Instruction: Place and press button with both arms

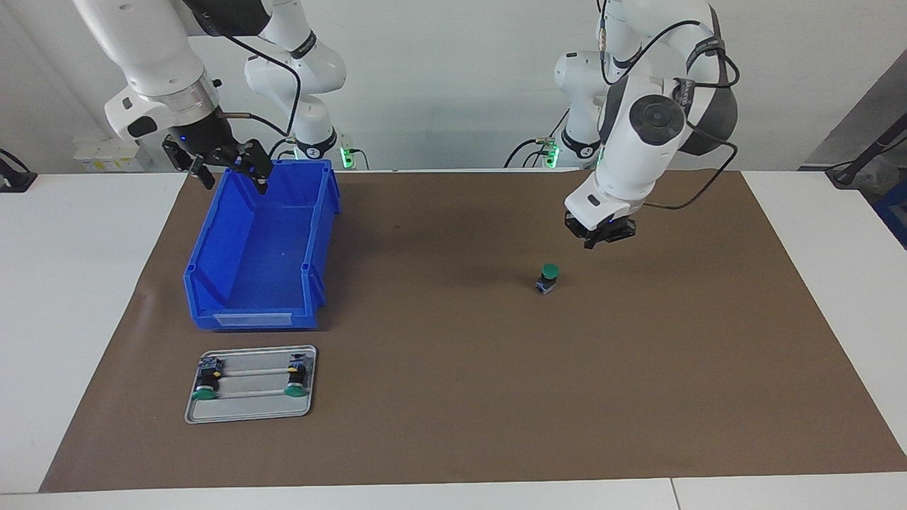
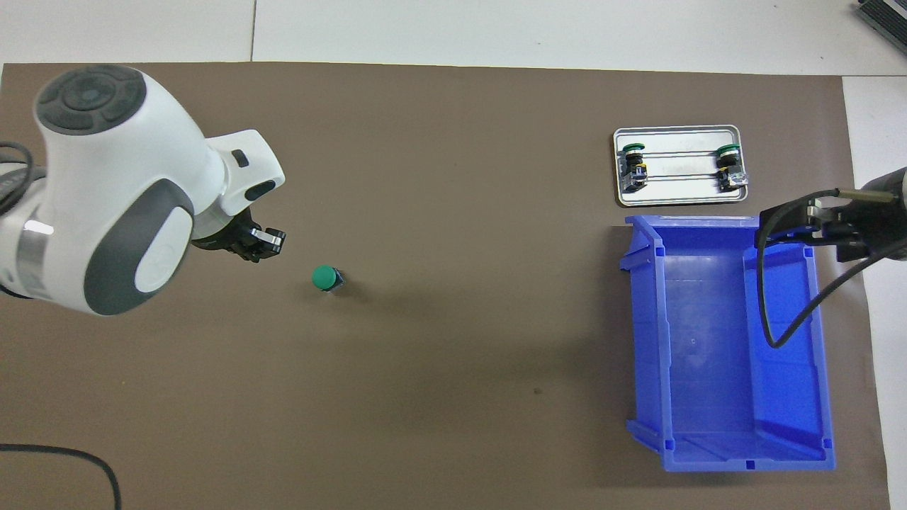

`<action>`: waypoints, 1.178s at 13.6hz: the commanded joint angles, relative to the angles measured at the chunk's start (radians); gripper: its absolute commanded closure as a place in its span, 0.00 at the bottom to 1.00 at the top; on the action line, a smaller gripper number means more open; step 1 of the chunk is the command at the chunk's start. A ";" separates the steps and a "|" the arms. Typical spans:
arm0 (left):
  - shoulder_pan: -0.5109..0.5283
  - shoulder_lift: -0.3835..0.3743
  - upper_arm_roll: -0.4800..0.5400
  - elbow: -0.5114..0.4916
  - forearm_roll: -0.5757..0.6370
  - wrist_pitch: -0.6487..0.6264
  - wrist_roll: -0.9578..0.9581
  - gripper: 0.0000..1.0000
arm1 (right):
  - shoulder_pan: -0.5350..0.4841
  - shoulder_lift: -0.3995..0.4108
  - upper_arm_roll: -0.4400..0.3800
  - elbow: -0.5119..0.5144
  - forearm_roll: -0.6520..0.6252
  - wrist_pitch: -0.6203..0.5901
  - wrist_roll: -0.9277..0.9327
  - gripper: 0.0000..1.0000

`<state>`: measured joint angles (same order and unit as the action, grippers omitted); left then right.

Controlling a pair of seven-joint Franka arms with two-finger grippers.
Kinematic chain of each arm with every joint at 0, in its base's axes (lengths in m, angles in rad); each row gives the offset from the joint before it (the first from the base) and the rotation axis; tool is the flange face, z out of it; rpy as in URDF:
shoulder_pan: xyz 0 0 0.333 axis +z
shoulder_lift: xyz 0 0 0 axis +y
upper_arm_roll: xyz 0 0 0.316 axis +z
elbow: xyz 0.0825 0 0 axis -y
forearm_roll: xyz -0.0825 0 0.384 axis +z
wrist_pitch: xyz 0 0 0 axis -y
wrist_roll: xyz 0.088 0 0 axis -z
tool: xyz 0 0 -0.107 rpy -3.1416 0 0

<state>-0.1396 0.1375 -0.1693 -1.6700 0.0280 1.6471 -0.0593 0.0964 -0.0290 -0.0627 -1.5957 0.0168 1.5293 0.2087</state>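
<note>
The button (image 1: 548,277) stands upright on the brown mat (image 1: 453,397), green cap up, with nothing touching it; in the overhead view the button (image 2: 325,278) shows mostly its cap. My left gripper (image 1: 601,239) hangs in the air clear of the button, over bare mat toward the left arm's end of the table, and holds nothing. In the overhead view the left gripper (image 2: 263,244) sits just beside the cap. My right gripper (image 1: 232,175) waits open over the blue bin's rim at the end nearest the tray, and the right gripper (image 2: 793,225) is empty.
A blue bin (image 1: 312,269) lies toward the right arm's end of the mat, seen as the bin (image 2: 645,340) from above. Farther from the robots than it, a metal tray (image 1: 248,416) carries two green-capped buttons (image 1: 204,391) on rails.
</note>
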 commanded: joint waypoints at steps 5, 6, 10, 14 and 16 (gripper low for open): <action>0.150 -0.185 -0.003 -0.005 0.006 -0.239 0.001 0.29 | -0.004 -0.023 -0.003 -0.024 0.020 0.003 -0.022 0.00; 0.169 -0.200 -0.003 -0.008 0.007 -0.260 0.013 0.27 | -0.004 -0.023 -0.003 -0.024 0.020 0.003 -0.022 0.00; 0.199 -0.222 0.001 -0.033 0.007 -0.215 0.027 0.24 | -0.004 -0.023 -0.003 -0.024 0.020 0.003 -0.022 0.00; 0.193 -0.257 -0.001 -0.139 0.007 -0.041 0.024 0.24 | -0.004 -0.023 -0.003 -0.024 0.020 0.000 -0.022 0.00; 0.205 -0.259 -0.001 -0.149 0.006 -0.014 0.019 0.24 | -0.003 -0.023 0.000 -0.024 0.020 -0.003 -0.023 0.00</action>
<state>0.0529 -0.0753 -0.1703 -1.7660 0.0278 1.5872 -0.0437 0.0966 -0.0290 -0.0627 -1.5957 0.0168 1.5289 0.2087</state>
